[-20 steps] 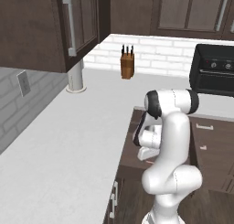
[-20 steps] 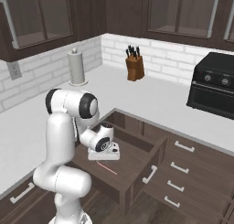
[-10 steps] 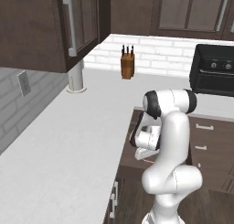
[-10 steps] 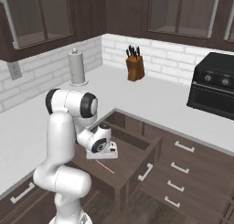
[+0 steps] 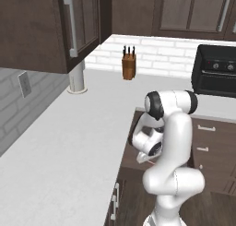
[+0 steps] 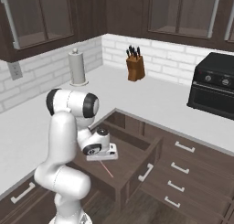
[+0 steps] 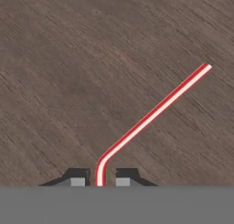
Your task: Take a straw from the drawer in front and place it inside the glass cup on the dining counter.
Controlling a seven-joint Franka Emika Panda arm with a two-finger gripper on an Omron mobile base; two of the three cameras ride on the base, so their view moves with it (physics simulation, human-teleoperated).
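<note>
Two dark fingertips [image 7: 77, 178] of your pincer [image 7: 100, 181] have closed narrowly on the red straw [image 7: 153, 113], whose free end runs toward two o'clock over the open drawer's [image 6: 137, 157] wooden floor. You are at the grasp step. Next, I judge, you should lift straight up clear of the drawer walls, then drive to the dining counter; such a thin stick could slip.

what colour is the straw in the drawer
The straw is red with a pale stripe along it, clearest in the hand view.
</note>
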